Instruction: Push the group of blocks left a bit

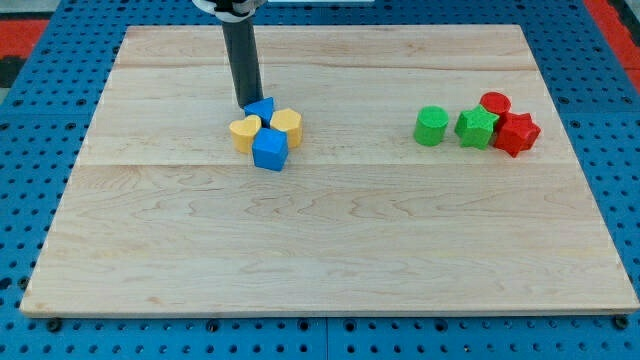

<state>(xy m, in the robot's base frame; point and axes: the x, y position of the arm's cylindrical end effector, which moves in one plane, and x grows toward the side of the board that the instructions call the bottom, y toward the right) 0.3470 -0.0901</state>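
Blocks clustered (blue, yellow), my tip touching top edge, pincer unseen

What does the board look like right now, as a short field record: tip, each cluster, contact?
tip: my tip at the top edge of the left cluster
left cluster: blue triangular block, yellow block, second yellow block, blue cube, bunched together
right cluster: green cylinder, green star block, red cylinder, red star block
contact: tip beside the blue triangular block; touch unclear
surface: wooden board
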